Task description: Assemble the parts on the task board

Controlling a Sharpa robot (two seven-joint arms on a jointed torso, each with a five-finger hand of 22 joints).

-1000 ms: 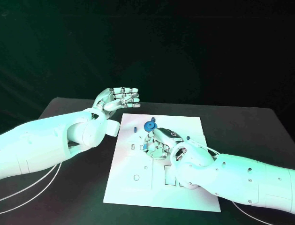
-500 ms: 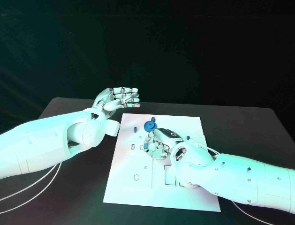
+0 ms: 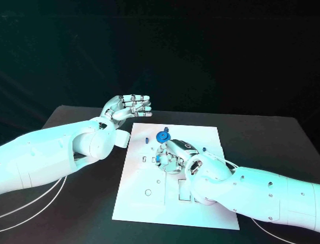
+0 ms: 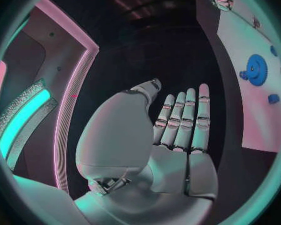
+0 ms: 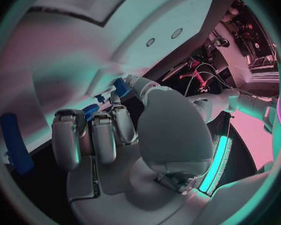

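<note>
A: Which step is shown?

B: Judged from the layout, an insertion step. The right robot hand point(image 3: 173, 155) is lowered onto the middle of the task board point(image 3: 141, 203), fingers curled down; in the right wrist view a small blue part point(image 5: 90, 111) shows at its fingertips point(image 5: 68, 120), apparently pinched, though the contact itself is partly hidden.

A: And the left robot hand?

B: The left robot hand point(image 3: 128, 108) is raised above the bench point(image 3: 262, 132) just beyond the board's far left corner, fingers straight and close together, holding nothing.

A: Where are the other parts?

B: A blue gear point(image 3: 161, 136) lies flat on the far end of the board, just beyond the right robot hand, with a small blue peg point(image 3: 146, 140) just beside it. A long blue bar point(image 5: 13, 142) also shows in the right wrist view.

A: How is the held part oriented?

B: Its long axis seems to run across the fingertips, roughly parallel to the board; which end leads cannot be told.

A: What does the next move call for?

B: Probably aligning the part with its slot and pressing straight down.
</note>
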